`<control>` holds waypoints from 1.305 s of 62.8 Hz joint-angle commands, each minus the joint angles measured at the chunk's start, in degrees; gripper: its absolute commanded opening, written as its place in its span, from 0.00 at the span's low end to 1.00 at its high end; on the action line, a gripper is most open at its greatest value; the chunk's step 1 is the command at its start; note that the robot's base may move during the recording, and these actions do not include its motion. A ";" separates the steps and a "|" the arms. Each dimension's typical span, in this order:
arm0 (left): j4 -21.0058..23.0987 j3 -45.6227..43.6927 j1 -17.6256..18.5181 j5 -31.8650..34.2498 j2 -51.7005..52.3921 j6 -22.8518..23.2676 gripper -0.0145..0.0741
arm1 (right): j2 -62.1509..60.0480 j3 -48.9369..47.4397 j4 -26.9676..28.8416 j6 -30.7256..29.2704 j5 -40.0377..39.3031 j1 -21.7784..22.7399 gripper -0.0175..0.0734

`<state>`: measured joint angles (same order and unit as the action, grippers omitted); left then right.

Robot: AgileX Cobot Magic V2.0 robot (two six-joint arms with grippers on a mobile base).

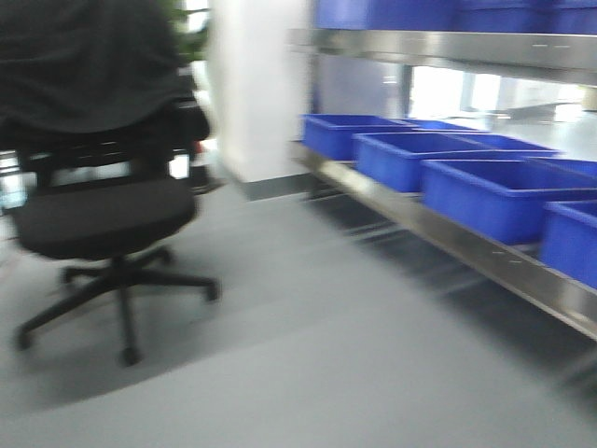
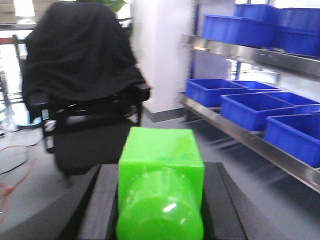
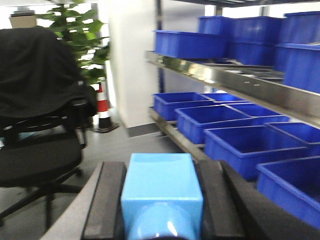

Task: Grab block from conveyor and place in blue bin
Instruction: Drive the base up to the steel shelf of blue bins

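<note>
Two-arm carry, wrist and front views. The left tool [image 2: 161,172] is clenched on a green block [image 2: 161,190], its black fingers [image 2: 102,200] pressed against the block's two opposite side faces. The right tool [image 3: 161,172] grasps a light-blue block [image 3: 161,192] in the same way. Both blocks sit between the pads, well above the floor [image 1: 308,355] and touching no counter. Each block has a squared far end and a rounded near end. The glossy highlight on the green one suggests smooth, rigid moulded plastic that is probably light and unlikely to deform, though it is liable to slip if the squeeze slackens. The flat side faces therefore look like the sound place to hold, not the curved end. The blue bins [image 1: 485,191] stand open-topped in a row on a steel shelf [image 1: 438,233] to the right, well apart from both blocks. An office chair [image 1: 103,215] draped in black cloth stands to the left. The front view is smeared.
</note>
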<state>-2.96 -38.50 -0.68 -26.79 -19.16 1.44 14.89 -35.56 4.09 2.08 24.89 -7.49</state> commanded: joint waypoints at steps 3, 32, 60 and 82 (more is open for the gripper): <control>-0.06 0.07 0.42 1.19 0.32 0.10 0.04 | -0.10 -0.30 -0.47 -0.04 -1.32 0.38 0.01; -0.06 0.07 0.42 1.19 0.32 0.10 0.04 | -0.10 -0.30 -0.47 -0.04 -1.32 0.38 0.01; -0.06 0.07 0.42 1.19 0.32 0.10 0.04 | -0.10 -0.30 -0.47 -0.04 -1.32 0.38 0.01; -0.06 0.07 0.42 1.19 0.32 0.10 0.04 | -0.10 -0.30 -0.47 -0.04 -1.32 0.38 0.01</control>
<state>-2.96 -38.50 -0.68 -26.78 -19.16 1.44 14.89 -35.56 4.09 2.08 24.89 -7.49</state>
